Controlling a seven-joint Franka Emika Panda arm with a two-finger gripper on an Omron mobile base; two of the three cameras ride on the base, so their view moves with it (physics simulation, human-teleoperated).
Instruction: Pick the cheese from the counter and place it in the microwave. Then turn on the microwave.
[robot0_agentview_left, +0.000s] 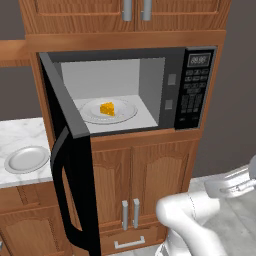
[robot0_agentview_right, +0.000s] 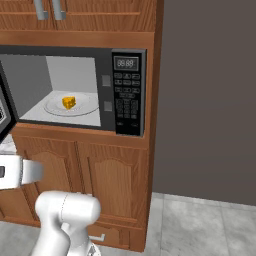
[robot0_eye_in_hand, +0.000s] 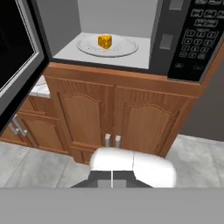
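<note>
— What is around the microwave (robot0_agentview_left: 150, 90)?

— Its door (robot0_agentview_left: 70, 165) hangs wide open to the left, with a curved dark handle (robot0_agentview_left: 59, 185). Brown wooden cabinets (robot0_agentview_left: 140, 175) are under it. On the marble desk (robot0_agentview_left: 20, 135) at the left lies an empty grey plate (robot0_agentview_left: 26, 159).

— And the cheese (robot0_agentview_left: 107, 108)?

— It is a small orange-yellow wedge with holes. It sits on the round plate (robot0_agentview_left: 125, 112) inside the light grey microwave, nothing covers it.

— The claw (robot0_eye_in_hand: 112, 183)?

— Pressed together, holding nothing, low in front of the cabinets.
</note>
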